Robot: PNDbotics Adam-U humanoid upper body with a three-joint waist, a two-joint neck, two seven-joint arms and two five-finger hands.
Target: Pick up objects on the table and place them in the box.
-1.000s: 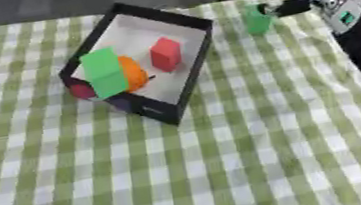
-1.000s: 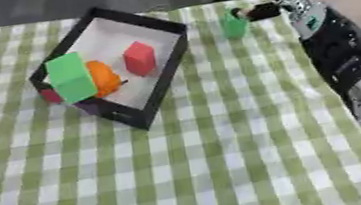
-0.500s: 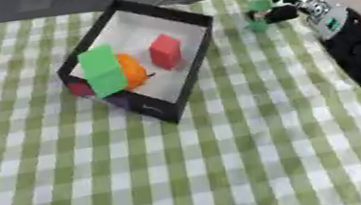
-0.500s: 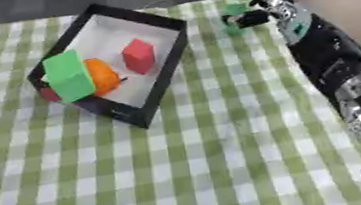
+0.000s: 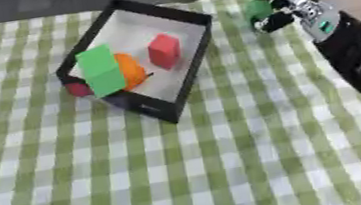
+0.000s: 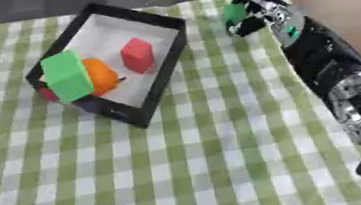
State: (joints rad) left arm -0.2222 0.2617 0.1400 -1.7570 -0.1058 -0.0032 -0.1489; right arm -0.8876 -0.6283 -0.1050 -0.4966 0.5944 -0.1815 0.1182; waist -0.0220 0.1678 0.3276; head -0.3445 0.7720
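My right hand reaches in from the right side to the far right of the table, its fingers curled round a small green object resting on the cloth. The black box with a white floor lies tilted at the upper left. Inside it are a green block, an orange round object behind that block, a red block and a dark pink object at the box's left edge. My left hand shows in no view.
A green and white checked cloth covers the table. The right arm stretches along the table's right side. Bare brown tabletop shows beyond the cloth's right edge.
My right hand has come down around the green object. The objects in the box have stayed in place.
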